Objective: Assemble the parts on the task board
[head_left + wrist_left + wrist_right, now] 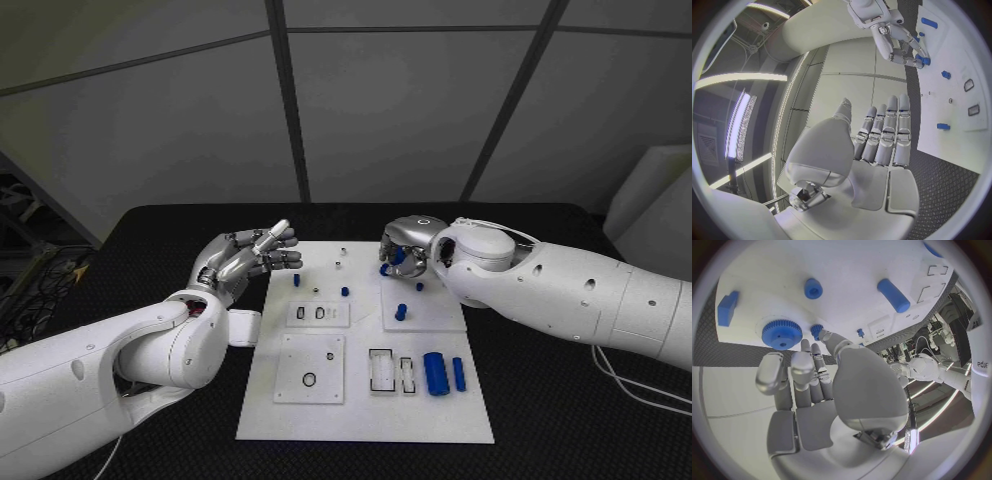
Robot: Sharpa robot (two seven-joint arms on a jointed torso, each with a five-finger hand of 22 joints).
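The white task board point(368, 410) lies in the middle of the black table. My right hand point(407, 250) hovers low over the board's far end, fingers curled down around a blue gear point(781, 333) that sits on the board; whether they grip it is unclear. The left wrist view shows that hand point(901, 47) with the gear point(923, 60) at its fingertips. My left hand point(253, 255) is raised beside the board's far left corner, its fingers point(882, 135) straight and holding nothing. A thick blue cylinder point(434, 373) and a thin blue rod point(459, 373) lie near the board's right edge.
Small blue pegs point(297, 281) point(345, 291) point(401, 312) stand on the far half of the board. Square sub-plates with slots point(316, 314) and a black ring point(309, 379) sit on its left half. The black table point(577, 430) surrounds the board.
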